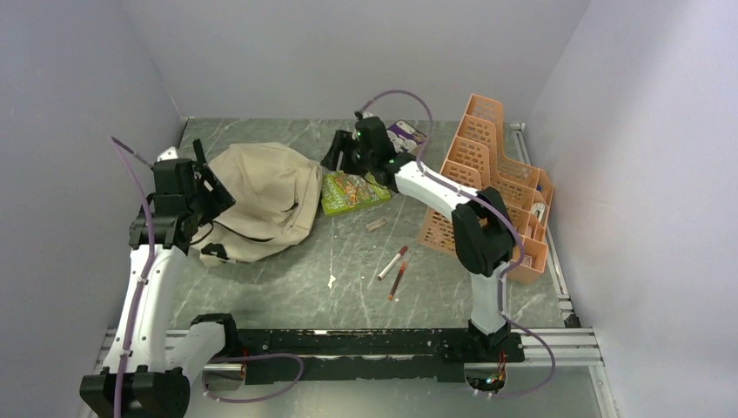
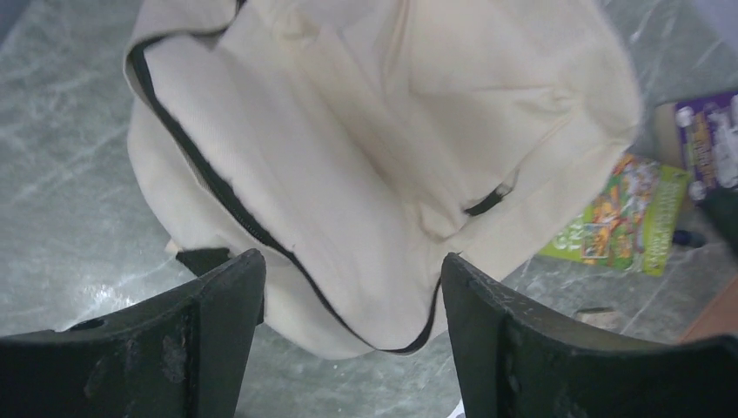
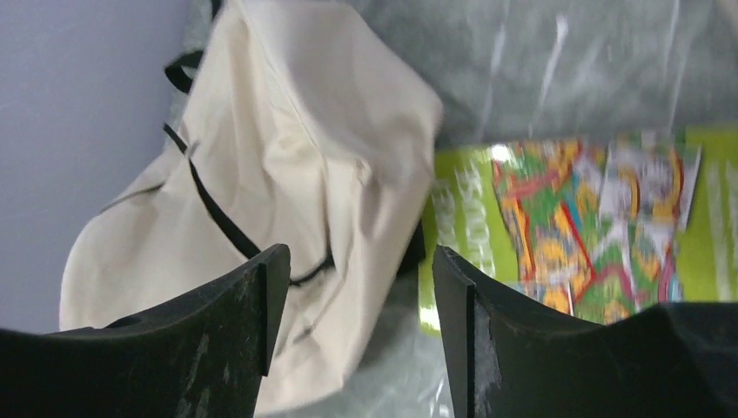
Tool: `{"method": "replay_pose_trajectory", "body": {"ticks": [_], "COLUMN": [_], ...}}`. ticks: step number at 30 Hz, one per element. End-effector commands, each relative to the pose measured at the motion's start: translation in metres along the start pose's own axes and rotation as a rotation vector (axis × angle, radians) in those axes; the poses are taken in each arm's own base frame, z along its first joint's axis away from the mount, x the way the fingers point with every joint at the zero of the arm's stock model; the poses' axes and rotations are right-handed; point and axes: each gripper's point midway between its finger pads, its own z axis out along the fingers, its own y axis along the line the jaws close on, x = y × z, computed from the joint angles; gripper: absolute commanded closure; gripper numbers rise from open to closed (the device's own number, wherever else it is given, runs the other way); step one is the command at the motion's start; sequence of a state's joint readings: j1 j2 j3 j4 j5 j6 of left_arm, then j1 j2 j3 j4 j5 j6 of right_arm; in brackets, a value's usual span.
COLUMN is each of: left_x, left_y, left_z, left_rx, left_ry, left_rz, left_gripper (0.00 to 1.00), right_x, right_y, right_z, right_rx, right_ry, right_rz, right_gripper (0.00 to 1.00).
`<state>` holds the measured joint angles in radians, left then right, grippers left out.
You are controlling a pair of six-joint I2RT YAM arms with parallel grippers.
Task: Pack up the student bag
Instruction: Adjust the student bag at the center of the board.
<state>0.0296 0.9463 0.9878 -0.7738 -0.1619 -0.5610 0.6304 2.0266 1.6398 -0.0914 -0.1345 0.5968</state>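
**Both grippers spread wide, bag between them**

On our left, the left gripper (image 2: 352, 266) hangs released and empty over the student bag (image 1: 265, 198), which lies left of centre on the table (image 1: 287, 296). Just beside the bag lies a green book (image 1: 354, 192). Our right gripper (image 3: 361, 257) hovers there, also spread and empty.

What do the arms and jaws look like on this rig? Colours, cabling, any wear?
Left arm and right arm match: white link shells, black joint housings. A mauve cable loops off each wrist to the base. Small green light on the right wrist. Jaws are broad, matte-black curved plates with pale scuffs. No sleeves, no legible markings.
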Motion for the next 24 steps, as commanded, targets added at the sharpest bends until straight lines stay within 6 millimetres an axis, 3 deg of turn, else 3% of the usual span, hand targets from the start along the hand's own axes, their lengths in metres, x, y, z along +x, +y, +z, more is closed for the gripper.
{"method": "replay_pose_trajectory", "body": {"ticks": [1,6,10,13,18,24], "left_x": [-0.035,-0.053,-0.025,0.006,0.035,0.043], "left_y": [-0.015,-0.043,-0.091,-0.112,-0.118,-0.115], "left_z": [-0.029,-0.027,-0.004,0.017,0.042,0.054], "left_rx": [0.054,0.161,0.305,0.316,0.316,0.3], "left_ry": [-0.095,-0.146,-0.067,0.002,0.092,0.118], "left_rz": [0.061,0.172,0.286,0.382,0.439,0.483], "left_gripper": [0.23,0.29,0.31,0.32,0.35,0.35], "right_x": [0.05,0.1,0.133,0.14,0.144,0.149], "right_y": [-0.016,0.005,0.012,0.017,0.006,0.003], "right_z": [-0.011,-0.021,-0.013,-0.004,0.013,0.028], "right_rx": [0.054,0.006,0.001,-0.03,0.028,0.028], "right_ry": [0.081,0.189,0.246,0.238,0.218,0.228], "right_rz": [0.242,0.246,0.244,0.272,0.284,0.302], "right_gripper": [0.37,0.39,0.38,0.37,0.37,0.37]}}
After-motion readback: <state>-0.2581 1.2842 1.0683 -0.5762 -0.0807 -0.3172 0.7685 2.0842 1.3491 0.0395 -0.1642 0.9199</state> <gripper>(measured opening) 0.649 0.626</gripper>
